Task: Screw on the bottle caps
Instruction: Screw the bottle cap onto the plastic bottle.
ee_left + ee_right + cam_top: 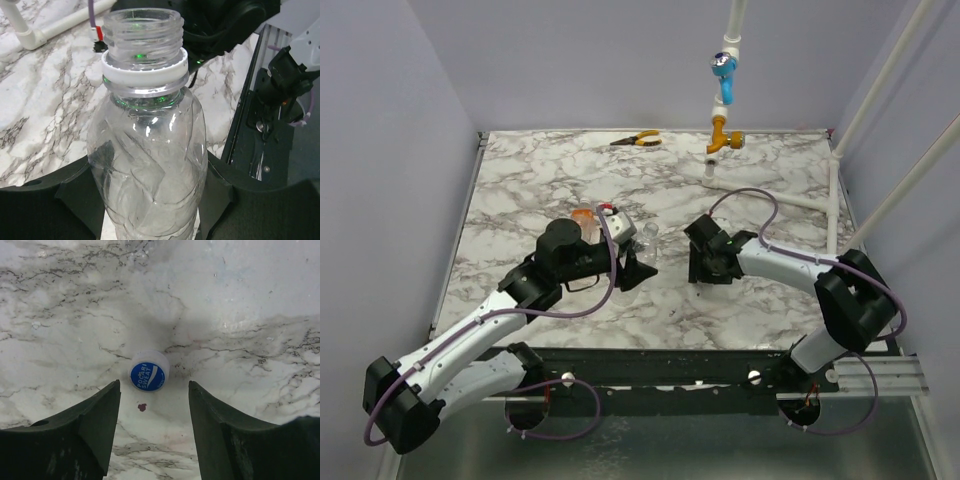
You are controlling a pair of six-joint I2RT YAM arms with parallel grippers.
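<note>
My left gripper (pixel 150 200) is shut on a clear, empty plastic bottle (pixel 147 150). The bottle has a white neck ring and an open threaded mouth with no cap. In the top view this gripper (pixel 638 265) is mid-table, and the bottle (pixel 647 238) shows only faintly. A small orange bottle (pixel 583 215) peeks out behind the left wrist. My right gripper (pixel 155 390) is open, pointing down at the table. A small white cap with a blue top (pixel 149 371) lies just beyond its fingertips, untouched. My right gripper (pixel 707 262) hides the cap in the top view.
Orange-handled pliers (pixel 638 139) lie at the table's far edge. A white pipe with a blue valve handle (pixel 723 68) and an orange one (pixel 724 136) stands at the back, right of centre. White pipes (pixel 834 200) run along the right side. A small red speck (pixel 142 407) marks the table.
</note>
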